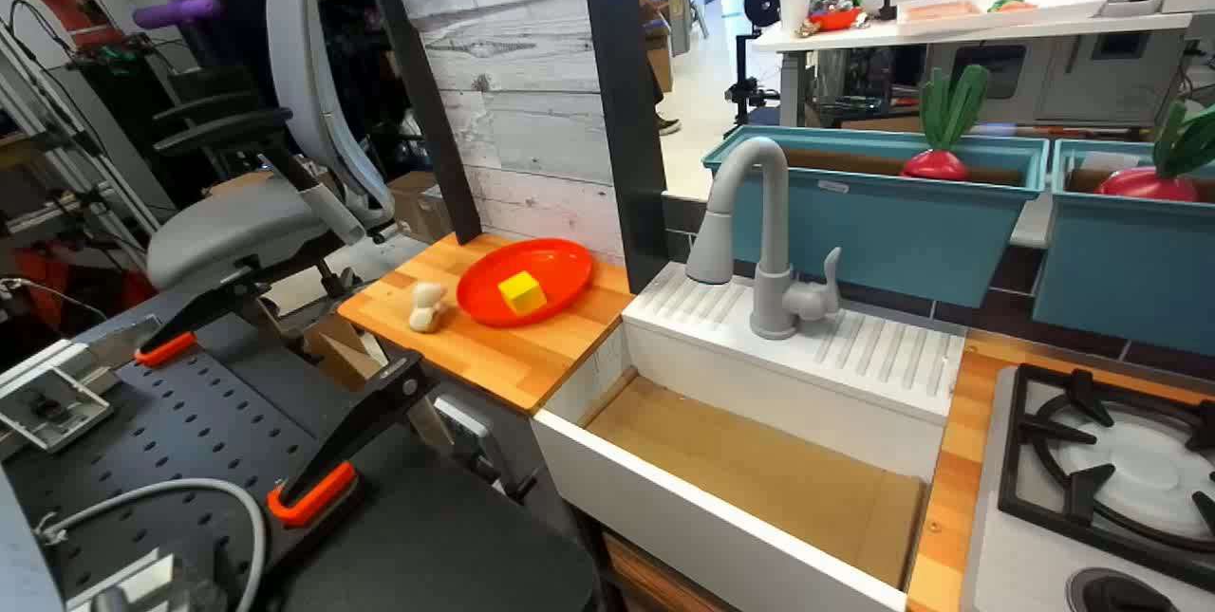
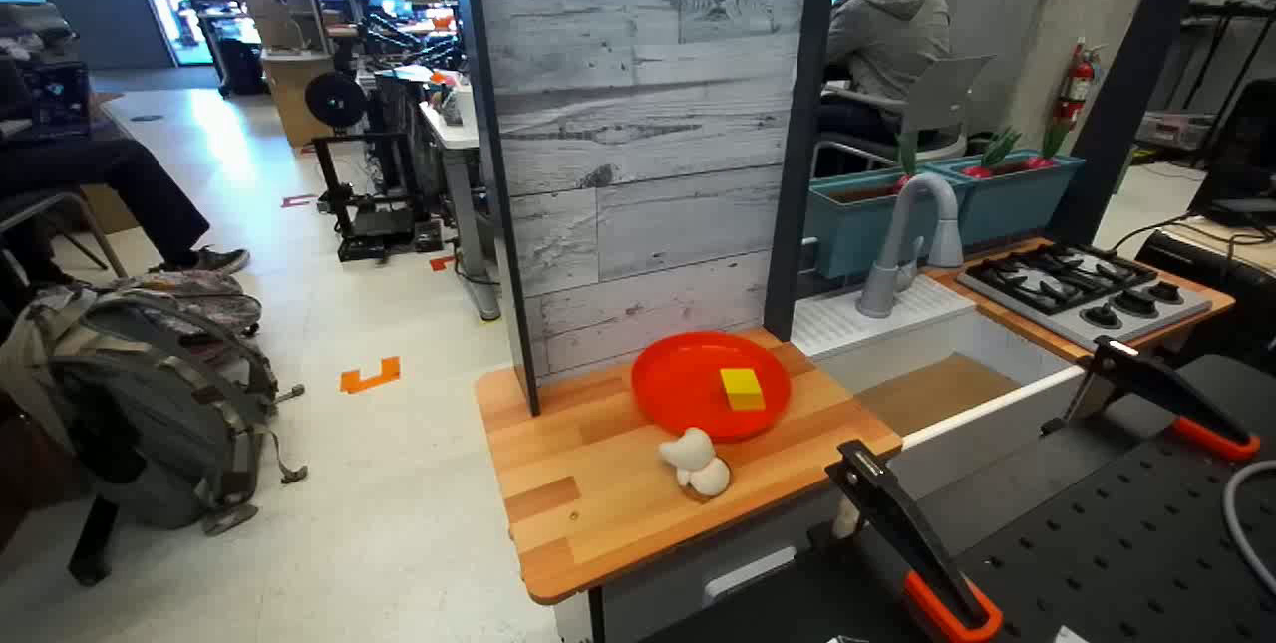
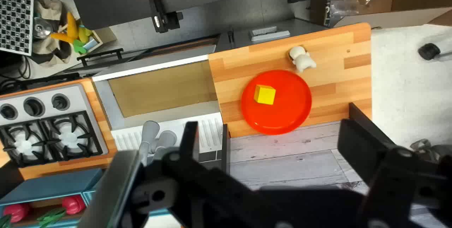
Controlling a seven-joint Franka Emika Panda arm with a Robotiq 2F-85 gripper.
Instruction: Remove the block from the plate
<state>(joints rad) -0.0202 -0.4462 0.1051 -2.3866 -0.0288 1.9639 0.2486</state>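
Note:
A small yellow block [image 1: 522,293] sits on a round, glossy orange-red plate [image 1: 479,287]. Both also show in an exterior view, the block [image 2: 742,389] right of the middle of the plate [image 2: 678,379]. In the wrist view the block [image 3: 265,94] lies in the upper left part of the plate [image 3: 289,100], inside its rim. My gripper [image 3: 268,129] shows only in the wrist view. Its two dark fingers are wide apart with nothing between them. It hangs well above the counter, apart from block and plate.
A pale cream lump [image 2: 696,464] stands on the wooden counter [image 2: 558,533] beside the plate. A grey wood-pattern panel [image 2: 648,145] rises behind the plate. A white sink [image 1: 721,536] with a grey faucet [image 1: 774,242] adjoins the counter. A stove [image 3: 49,129] is beyond it.

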